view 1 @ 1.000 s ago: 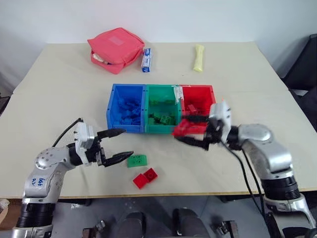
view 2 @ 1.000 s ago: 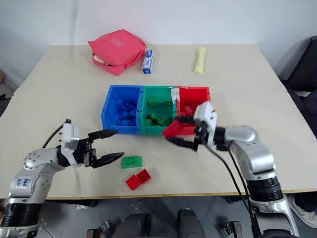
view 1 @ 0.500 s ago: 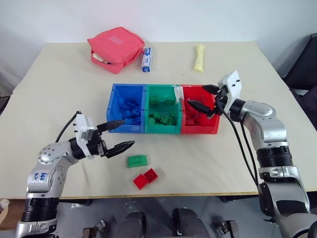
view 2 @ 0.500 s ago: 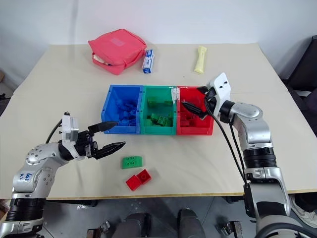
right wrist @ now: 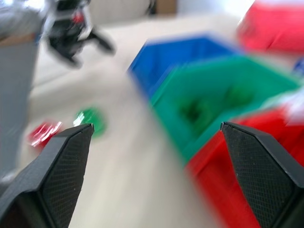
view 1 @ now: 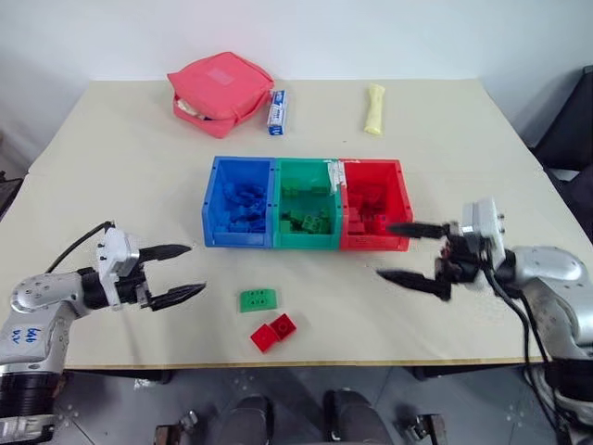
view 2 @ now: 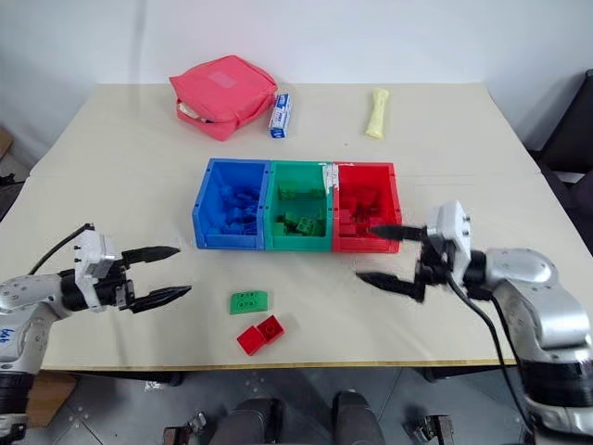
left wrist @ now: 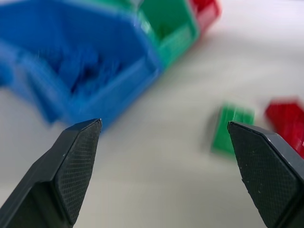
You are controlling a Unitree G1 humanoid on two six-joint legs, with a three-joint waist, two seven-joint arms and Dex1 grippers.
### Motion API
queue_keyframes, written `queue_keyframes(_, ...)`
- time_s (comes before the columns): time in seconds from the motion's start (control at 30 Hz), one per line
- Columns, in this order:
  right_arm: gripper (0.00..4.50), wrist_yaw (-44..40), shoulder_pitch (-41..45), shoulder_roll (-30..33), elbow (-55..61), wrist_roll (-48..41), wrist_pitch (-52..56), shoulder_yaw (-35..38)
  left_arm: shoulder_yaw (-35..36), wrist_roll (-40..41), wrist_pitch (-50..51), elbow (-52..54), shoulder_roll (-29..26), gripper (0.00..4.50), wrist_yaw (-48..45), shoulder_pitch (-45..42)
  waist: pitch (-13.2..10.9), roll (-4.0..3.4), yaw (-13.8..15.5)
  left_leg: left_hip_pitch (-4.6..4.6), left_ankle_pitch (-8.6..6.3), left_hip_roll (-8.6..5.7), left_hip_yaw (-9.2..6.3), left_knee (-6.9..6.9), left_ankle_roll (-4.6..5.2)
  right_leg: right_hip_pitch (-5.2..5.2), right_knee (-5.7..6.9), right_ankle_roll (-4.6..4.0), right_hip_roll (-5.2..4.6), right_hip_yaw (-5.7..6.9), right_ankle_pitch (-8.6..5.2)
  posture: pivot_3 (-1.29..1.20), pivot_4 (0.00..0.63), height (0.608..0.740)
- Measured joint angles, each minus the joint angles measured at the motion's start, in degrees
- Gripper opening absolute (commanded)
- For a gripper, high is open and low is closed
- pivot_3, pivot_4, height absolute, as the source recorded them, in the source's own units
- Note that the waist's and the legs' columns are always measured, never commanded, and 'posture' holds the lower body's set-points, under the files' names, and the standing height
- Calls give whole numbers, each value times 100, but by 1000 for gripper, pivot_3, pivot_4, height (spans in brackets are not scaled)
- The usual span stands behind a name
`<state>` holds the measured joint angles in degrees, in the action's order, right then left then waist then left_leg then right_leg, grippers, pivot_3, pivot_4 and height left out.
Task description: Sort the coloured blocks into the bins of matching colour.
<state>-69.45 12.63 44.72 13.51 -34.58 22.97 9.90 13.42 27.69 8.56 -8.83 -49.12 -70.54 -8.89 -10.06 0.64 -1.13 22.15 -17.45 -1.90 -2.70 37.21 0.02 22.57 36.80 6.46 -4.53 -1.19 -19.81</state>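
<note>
With both the left gripper and right gripper spread wide and empty, a fresh pick is judged due: the green block and red block lie on the tabletop between the grippers, short of the bins.

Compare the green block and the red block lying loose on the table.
The green block lies farther from the table's front edge; the red block lies nearer it. The green block sits almost square to that edge, the red block skewed. Both rest on the table outside the bins, touched by neither gripper.
</note>
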Motion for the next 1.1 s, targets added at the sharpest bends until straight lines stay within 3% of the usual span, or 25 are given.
queue_keyframes(0.17,4474,-324,-987,274,14,402,-698,161,-163,-142,-217,-88,-165,4500,-441,-69,-4,-6,18,1,0,-1,5,1,0,0,-2,0,-2,-5,0,0,150,740)
queue_keyframes(0.4,4474,-218,-1457,381,321,435,-864,339,-1199,-163,722,2047,-356,4500,-500,-381,-3,-8,88,-1,1,-1,9,2,-2,-1,1,1,1,-14,0,0,150,740)
queue_keyframes(0.67,4474,93,-1927,380,912,360,-628,365,-2257,-287,3341,3783,29,4500,1347,-886,-4,-6,112,0,-6,-1,8,13,13,-3,13,3,10,-18,1,0,150,740)
queue_keyframes(0.83,4474,311,-1988,373,1236,334,-502,332,-2927,-428,4147,4078,237,4500,1851,-1311,-4,-6,127,-1,2,-2,7,20,0,-7,15,4,10,-17,2,0,150,740)
queue_keyframes(1.1,4474,423,-1909,341,1736,257,-478,-65,-3969,-998,4322,3949,263,4500,1883,-1882,-5,-4,129,-2,7,-4,7,22,-8,-9,15,4,13,-17,2,0,150,740)
